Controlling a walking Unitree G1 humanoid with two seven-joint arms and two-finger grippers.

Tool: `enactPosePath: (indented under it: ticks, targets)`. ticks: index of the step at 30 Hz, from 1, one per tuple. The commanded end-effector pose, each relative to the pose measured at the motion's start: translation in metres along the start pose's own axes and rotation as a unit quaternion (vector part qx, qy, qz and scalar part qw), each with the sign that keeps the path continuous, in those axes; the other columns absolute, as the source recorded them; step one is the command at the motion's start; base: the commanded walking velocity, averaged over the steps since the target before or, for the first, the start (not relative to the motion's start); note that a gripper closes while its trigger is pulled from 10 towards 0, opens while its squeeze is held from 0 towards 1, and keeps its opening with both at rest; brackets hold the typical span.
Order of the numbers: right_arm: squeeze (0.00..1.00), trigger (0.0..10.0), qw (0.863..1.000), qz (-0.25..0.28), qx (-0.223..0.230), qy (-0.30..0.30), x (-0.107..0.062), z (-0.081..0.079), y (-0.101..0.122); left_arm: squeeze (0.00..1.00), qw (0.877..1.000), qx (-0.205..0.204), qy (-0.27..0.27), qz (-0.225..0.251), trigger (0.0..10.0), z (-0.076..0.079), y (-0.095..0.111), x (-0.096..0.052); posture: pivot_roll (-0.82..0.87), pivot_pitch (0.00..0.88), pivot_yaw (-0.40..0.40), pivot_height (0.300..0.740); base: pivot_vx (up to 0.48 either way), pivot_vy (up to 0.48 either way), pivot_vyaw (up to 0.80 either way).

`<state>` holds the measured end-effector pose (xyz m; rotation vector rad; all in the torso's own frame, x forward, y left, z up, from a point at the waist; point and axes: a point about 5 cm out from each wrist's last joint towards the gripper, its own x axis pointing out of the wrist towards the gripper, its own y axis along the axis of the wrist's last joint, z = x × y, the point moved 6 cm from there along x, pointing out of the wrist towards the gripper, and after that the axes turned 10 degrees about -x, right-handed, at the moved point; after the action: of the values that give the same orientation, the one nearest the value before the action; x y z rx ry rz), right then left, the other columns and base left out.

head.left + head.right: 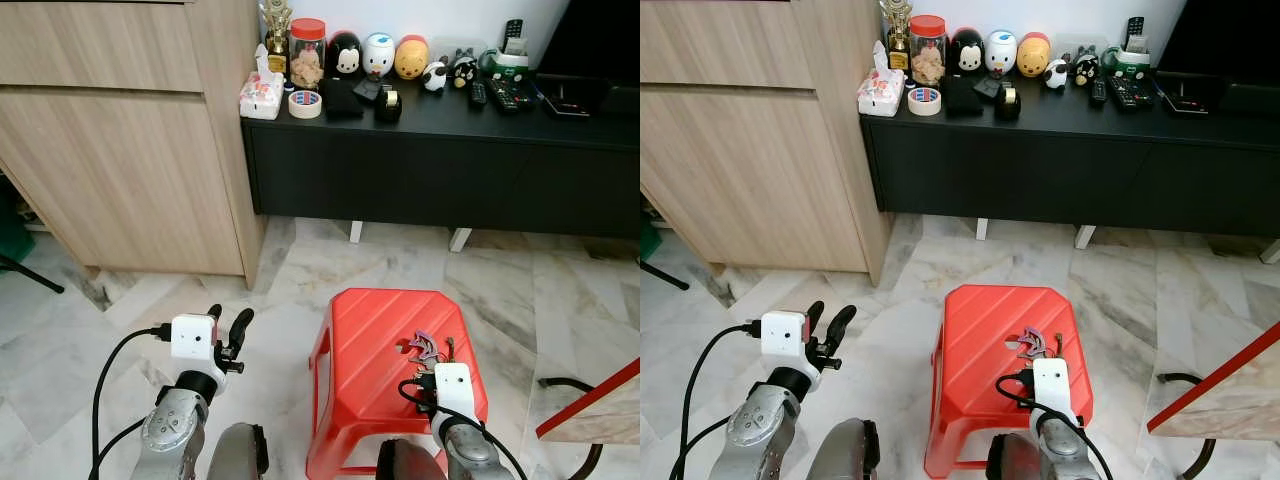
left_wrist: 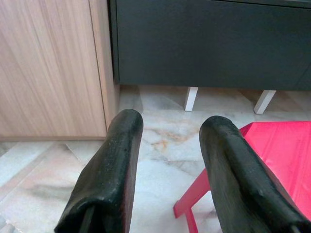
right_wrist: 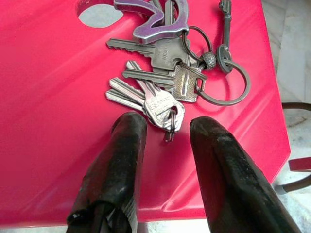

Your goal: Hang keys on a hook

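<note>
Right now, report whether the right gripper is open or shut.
Open: the right gripper has its fingers apart, empty, just short of the keys lying on the red stool.

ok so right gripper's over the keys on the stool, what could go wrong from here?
1. The bunch of silver keys on linked rings lies flat and fanned on the red plastic stool; the open right gripper may pinch just one key or skid off.
2. The keys sit near the stool's right edge, so a nudge could push them onto the marble floor.
3. No hook can be made out in these views, so the target is unconfirmed.
</note>
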<state>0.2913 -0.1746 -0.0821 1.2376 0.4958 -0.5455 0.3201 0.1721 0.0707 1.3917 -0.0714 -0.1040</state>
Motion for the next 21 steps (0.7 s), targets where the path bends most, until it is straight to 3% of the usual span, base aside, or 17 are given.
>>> enactPosePath:
  ticks: [1, 2, 3, 5, 6, 7, 9, 10, 11, 13, 21]
  targets:
    - [0.0, 10.0, 1.0, -0.015, 0.006, -0.005, -0.0007, 0.0034, -0.0083, 0.0, 1.0, 0.004, 0.0, -0.009, 10.0, -0.0004, -0.0035, -0.0016, 0.09, 0.104, -0.067, 0.616, 0.0, 0.0, 0.0]
    - [0.0, 10.0, 1.0, -0.015, 0.006, -0.005, -0.0007, 0.0034, -0.0083, 0.0, 1.0, 0.004, 0.0, -0.009, 10.0, -0.0004, -0.0035, -0.0016, 0.09, 0.104, -0.067, 0.616, 0.0, 0.0, 0.0]
    - [0.0, 7.6, 1.0, -0.014, 0.006, -0.005, -0.0003, 0.004, -0.0072, 0.0, 1.0, 0.004, 0.001, -0.01, 10.0, -0.0011, -0.0039, -0.0018, 0.09, 0.105, -0.067, 0.616, 0.0, 0.0, 0.0]
    - [0.0, 4.7, 1.0, -0.013, 0.006, -0.006, 0.0001, 0.0049, -0.0062, 0.0, 1.0, 0.005, 0.0, -0.011, 10.0, -0.0009, -0.0045, -0.0019, 0.09, 0.107, -0.067, 0.616, 0.0, 0.0, 0.0]
    - [0.0, 4.7, 1.0, -0.013, 0.007, -0.006, 0.0003, 0.0056, -0.0058, 0.0, 1.0, 0.005, 0.0, -0.011, 10.0, -0.0006, -0.0047, -0.0019, 0.09, 0.107, -0.066, 0.616, 0.0, 0.0, 0.0]
    - [0.0, 7.5, 1.0, -0.013, 0.007, -0.008, 0.0005, 0.0065, -0.0053, 0.0, 1.0, 0.005, -0.002, -0.012, 10.0, 0.0, -0.0047, -0.0019, 0.09, 0.107, -0.066, 0.616, 0.0, 0.0, 0.0]
    - [0.0, 7.5, 1.0, -0.012, 0.007, -0.009, 0.0005, 0.0069, -0.0051, 0.0, 1.0, 0.005, -0.002, -0.012, 10.0, 0.0003, -0.0047, -0.0019, 0.09, 0.107, -0.066, 0.616, 0.0, 0.0, 0.0]
    - [0.0, 3.4, 1.0, -0.011, 0.008, -0.01, 0.0005, 0.0073, -0.0049, 0.0, 1.0, 0.006, -0.003, -0.012, 10.0, 0.0005, -0.0046, -0.002, 0.09, 0.108, -0.067, 0.616, 0.0, 0.0, 0.0]
    - [0.0, 3.4, 1.0, -0.011, 0.008, -0.01, 0.0005, 0.0073, -0.0049, 0.0, 1.0, 0.006, -0.003, -0.012, 10.0, 0.0005, -0.0046, -0.002, 0.09, 0.108, -0.067, 0.616, 0.0, 0.0, 0.0]
    - [0.0, 0.1, 1.0, -0.014, 0.009, -0.012, -0.0004, 0.0078, -0.0079, 0.0, 1.0, 0.007, -0.003, -0.013, 10.0, 0.0004, -0.0049, -0.0025, 0.09, 0.109, -0.066, 0.616, 0.0, 0.0, 0.0]
    - [0.0, 0.9, 1.0, -0.018, 0.01, -0.01, -0.0015, 0.0058, -0.0117, 0.0, 1.0, 0.008, -0.005, -0.015, 10.0, 0.0011, -0.0058, -0.0025, 0.09, 0.109, -0.064, 0.616, 0.0, 0.0, 0.0]
